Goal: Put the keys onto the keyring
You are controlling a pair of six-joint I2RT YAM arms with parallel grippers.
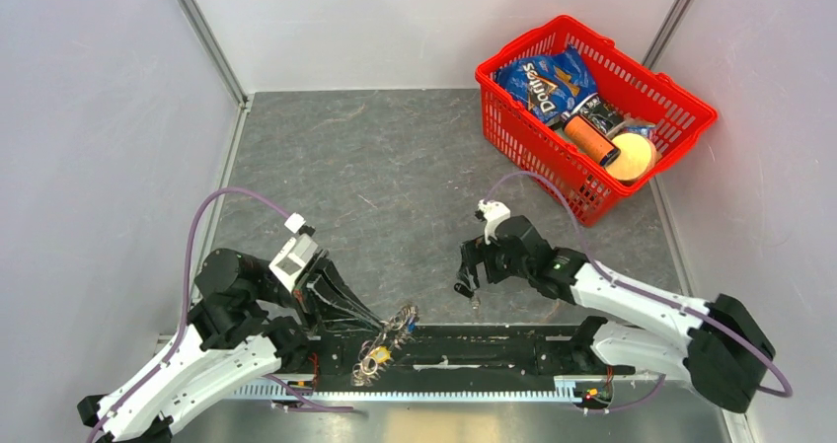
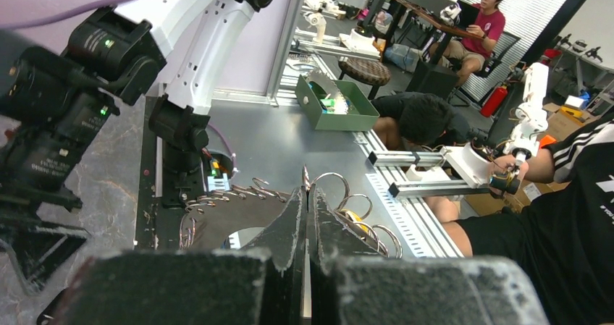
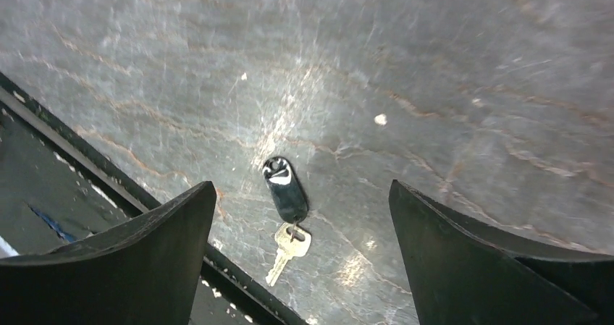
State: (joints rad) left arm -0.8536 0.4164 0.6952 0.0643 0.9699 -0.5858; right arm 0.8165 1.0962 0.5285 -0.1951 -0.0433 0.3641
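I am holding my right gripper [image 3: 300,191] spread wide above the grey surface [image 3: 449,86], with nothing between its fingers [image 3: 145,260]. The black key fob [image 3: 284,184] is lying flat in the gap below, nearer the finger on the rail side. A pale gold key [image 3: 288,249] is hanging off the fob's near end, its tip pointing toward the black rail [image 3: 65,158] that is running along the surface's near edge (key and rail are just apart, as far as I can tell). Beyond the fob, bare surface is stretching away toward the back wall, so all the open room is lying on that side and the rail is crowding the other.

My left gripper [image 1: 383,320] is pinching shut on the keyring [image 1: 400,323], high over that same rail. In its wrist view the fingers [image 2: 289,231] are pressing together with a thin metal piece standing up between them and wire loops fanning out on both sides. A strip of bare surface is separating the keyring from the fob. The red basket [image 1: 538,142] is sitting in the far right corner, well apart from both grippers.
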